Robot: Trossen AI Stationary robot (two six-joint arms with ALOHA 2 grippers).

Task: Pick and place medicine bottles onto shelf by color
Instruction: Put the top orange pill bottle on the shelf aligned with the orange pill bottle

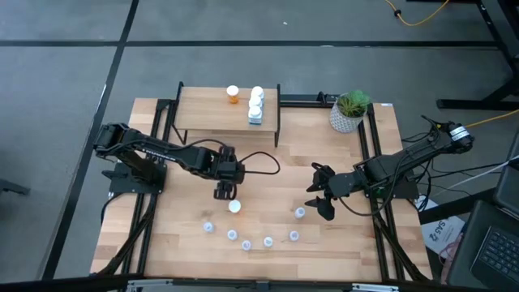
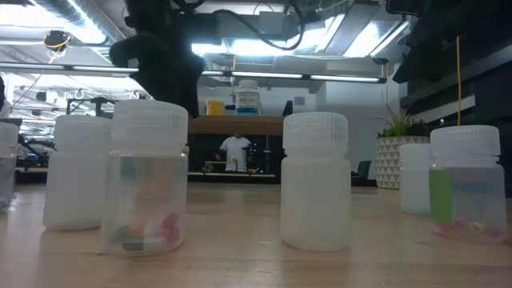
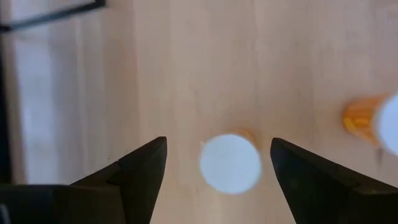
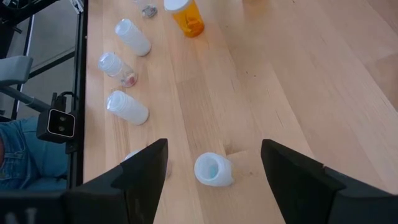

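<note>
On the counter (image 1: pixel 178 235), left hand (image 1: pixel 225 193): we see it spread wide above an orange bottle (image 1: pixel 234 207), touching nothing.
Right hand (image 1: pixel 318 199): spread wide over a pale vial (image 1: pixel 300 212), empty.
Writing: none readable.

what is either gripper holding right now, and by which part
Nothing is held. The left gripper is open above an orange bottle, and the right gripper is open over a pale vial; neither touches.
</note>
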